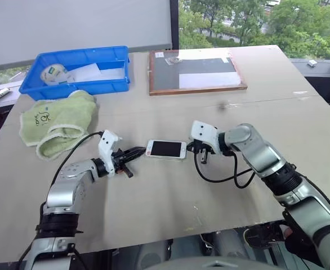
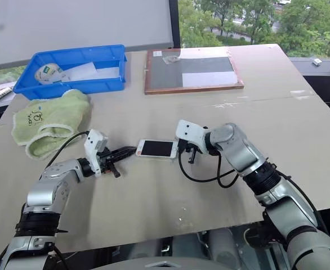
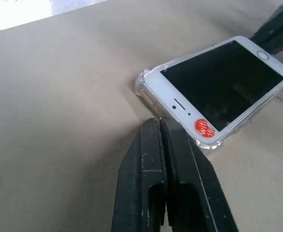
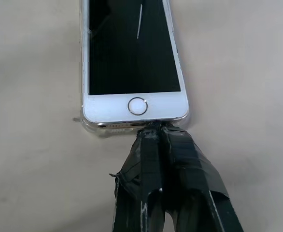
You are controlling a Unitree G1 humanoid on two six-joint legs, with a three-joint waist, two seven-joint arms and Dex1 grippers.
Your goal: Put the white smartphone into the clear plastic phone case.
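The white smartphone (image 1: 166, 149) lies screen up in the middle of the table, with a red sticker at its earpiece end. The clear plastic phone case (image 3: 142, 79) shows as a glossy rim around the phone's corners, also under the home-button end (image 4: 86, 124). I cannot tell how deep the phone sits in it. My left gripper (image 3: 159, 121) is shut and empty, its tips at the earpiece end, touching or nearly so. My right gripper (image 4: 156, 126) is shut and empty too, its tips against the home-button end.
A green towel (image 1: 58, 122) lies at the left. Behind it stands a blue bin (image 1: 77, 70) holding a tape roll and paper. A wood-framed dark board (image 1: 196, 72) lies at the back. A black cable (image 1: 221, 179) loops on the table below my right wrist.
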